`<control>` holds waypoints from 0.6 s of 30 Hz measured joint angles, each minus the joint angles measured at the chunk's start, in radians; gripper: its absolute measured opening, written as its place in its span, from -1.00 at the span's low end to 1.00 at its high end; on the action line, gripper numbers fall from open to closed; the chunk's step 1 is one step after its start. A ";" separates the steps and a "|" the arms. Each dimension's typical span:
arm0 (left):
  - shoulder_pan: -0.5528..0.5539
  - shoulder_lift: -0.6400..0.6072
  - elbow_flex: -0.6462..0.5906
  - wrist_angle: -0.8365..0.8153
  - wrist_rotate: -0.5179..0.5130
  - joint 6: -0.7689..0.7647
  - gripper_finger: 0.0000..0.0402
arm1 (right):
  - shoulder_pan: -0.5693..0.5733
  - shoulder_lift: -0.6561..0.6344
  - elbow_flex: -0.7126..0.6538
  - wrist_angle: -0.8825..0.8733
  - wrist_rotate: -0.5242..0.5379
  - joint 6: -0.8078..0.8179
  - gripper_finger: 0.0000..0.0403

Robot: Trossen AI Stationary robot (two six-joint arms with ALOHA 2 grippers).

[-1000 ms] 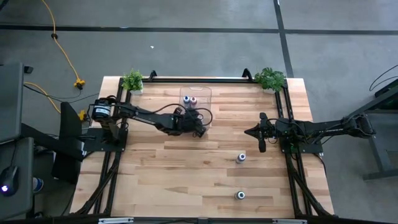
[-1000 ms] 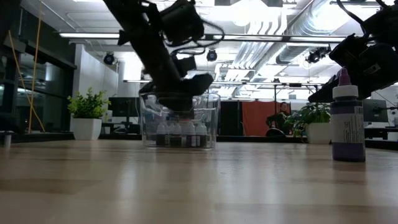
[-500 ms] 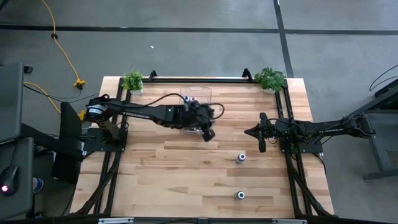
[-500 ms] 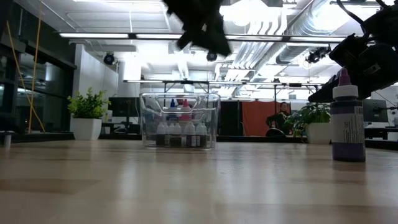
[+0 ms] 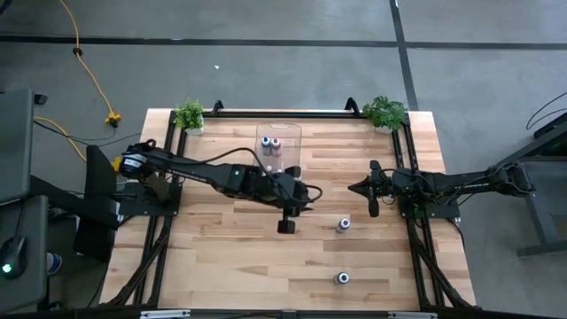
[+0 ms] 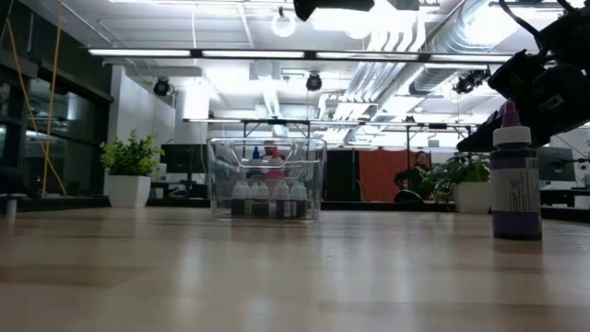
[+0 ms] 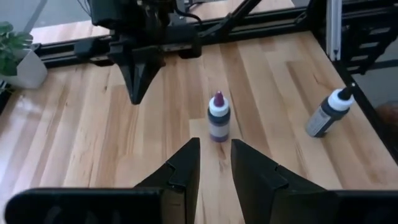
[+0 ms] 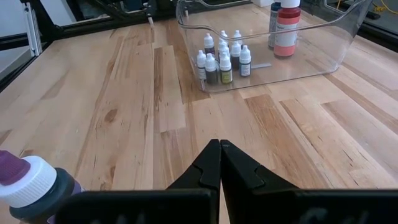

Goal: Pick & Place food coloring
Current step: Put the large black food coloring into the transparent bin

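Note:
A clear bin (image 5: pixel 279 142) stands on the table's far side. It holds several tiny food coloring bottles (image 8: pixel 221 59) and a red one (image 8: pixel 287 22). Two more bottles stand on the wood: a purple one (image 5: pixel 343 225) and one nearer the front edge (image 5: pixel 343 278). My left gripper (image 5: pixel 286 227) hangs high over the table's middle, left of the purple bottle (image 7: pixel 217 118). It is open by a narrow gap (image 7: pixel 214 144), with nothing in it. My right gripper (image 5: pixel 354 188) waits shut (image 8: pixel 219 146) at the right.
Two small potted plants (image 5: pixel 189 115) (image 5: pixel 384 112) stand at the far corners. A dark frame rail (image 5: pixel 283 112) runs along the far edge, with more rails down both sides. Bare wood lies between the bin and the loose bottles.
My left gripper has left the bin, risen well above it and swung toward the table's near edge and right, toward the purple bottle. Its wrist has rolled on the way. The bin and the bottles have kept their places.

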 joint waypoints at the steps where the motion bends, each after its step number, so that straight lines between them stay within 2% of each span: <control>1: -0.004 0.000 0.004 0.000 -0.001 -0.009 -0.57 | 0.000 0.000 0.000 0.000 0.000 0.000 -1.00; 11: -0.006 0.001 0.043 -0.004 -0.009 -0.019 -0.57 | 0.000 0.000 0.000 0.000 0.000 0.000 -1.00; 18: -0.006 0.014 0.164 -0.120 -0.013 -0.018 -0.57 | 0.000 0.000 0.000 0.000 0.000 0.000 -1.00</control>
